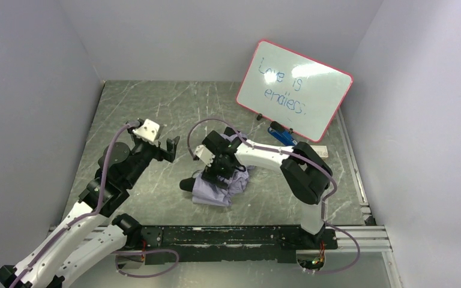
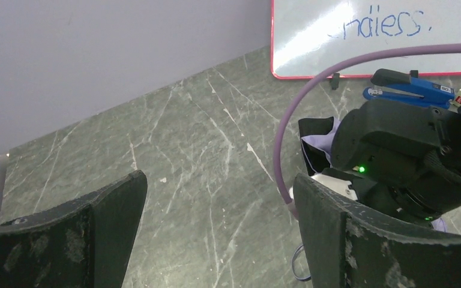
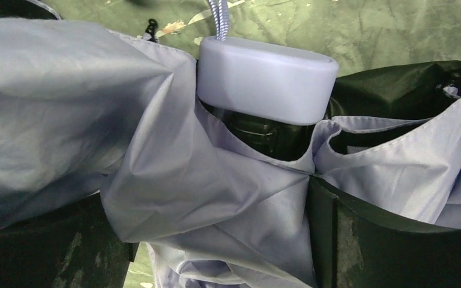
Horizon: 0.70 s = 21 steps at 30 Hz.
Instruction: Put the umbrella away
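Note:
The umbrella [image 1: 211,193] lies crumpled on the table in the middle, lavender fabric with a black end at its left. In the right wrist view its pale handle [image 3: 263,78] stands just ahead, with lavender fabric [image 3: 216,180] and black lining bunched around it. My right gripper [image 1: 219,173] is down on the umbrella, jaws wide apart with the fabric between the fingers [image 3: 360,240]; its midpoint is on the bundle [image 3: 216,207]. My left gripper [image 1: 171,147] hovers open and empty to the umbrella's left, over bare table [image 2: 219,204].
A red-framed whiteboard [image 1: 294,90] leans at the back right, also in the left wrist view [image 2: 372,36]. A blue stapler [image 1: 282,135] lies in front of it [image 2: 411,90], and a small white box [image 1: 319,150] beside it. Grey walls enclose the table.

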Each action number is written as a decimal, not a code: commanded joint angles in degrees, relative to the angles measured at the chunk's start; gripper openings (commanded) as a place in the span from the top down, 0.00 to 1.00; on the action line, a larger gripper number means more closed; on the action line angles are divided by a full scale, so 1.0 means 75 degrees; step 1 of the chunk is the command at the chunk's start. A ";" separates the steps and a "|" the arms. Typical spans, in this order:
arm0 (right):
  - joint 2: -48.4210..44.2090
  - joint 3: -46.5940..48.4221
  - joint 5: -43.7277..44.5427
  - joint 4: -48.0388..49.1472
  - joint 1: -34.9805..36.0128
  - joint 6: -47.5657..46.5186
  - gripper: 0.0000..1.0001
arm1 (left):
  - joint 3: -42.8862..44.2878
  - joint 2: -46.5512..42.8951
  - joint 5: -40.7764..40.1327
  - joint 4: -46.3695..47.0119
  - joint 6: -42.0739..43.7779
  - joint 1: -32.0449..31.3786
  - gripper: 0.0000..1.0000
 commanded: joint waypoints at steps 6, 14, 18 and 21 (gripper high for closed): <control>0.1789 -0.0407 -0.0881 -0.0822 -0.0692 0.0094 0.29 | 0.0103 0.0033 -0.0045 -0.0002 0.0121 0.0050 0.05; 0.1820 -0.0560 -0.0898 -0.0514 -0.0797 0.0528 0.66 | 0.0127 0.0228 0.0055 0.0105 0.0185 0.0052 0.05; 0.1508 -0.0538 -0.1053 -0.0379 -0.0871 0.0596 0.92 | 0.0095 0.0265 0.0084 0.0116 0.0156 0.0054 0.05; 0.0784 -0.0480 -0.1382 -0.0119 -0.1056 0.0736 1.00 | 0.0052 0.0262 0.0073 0.0128 0.0095 0.0050 0.05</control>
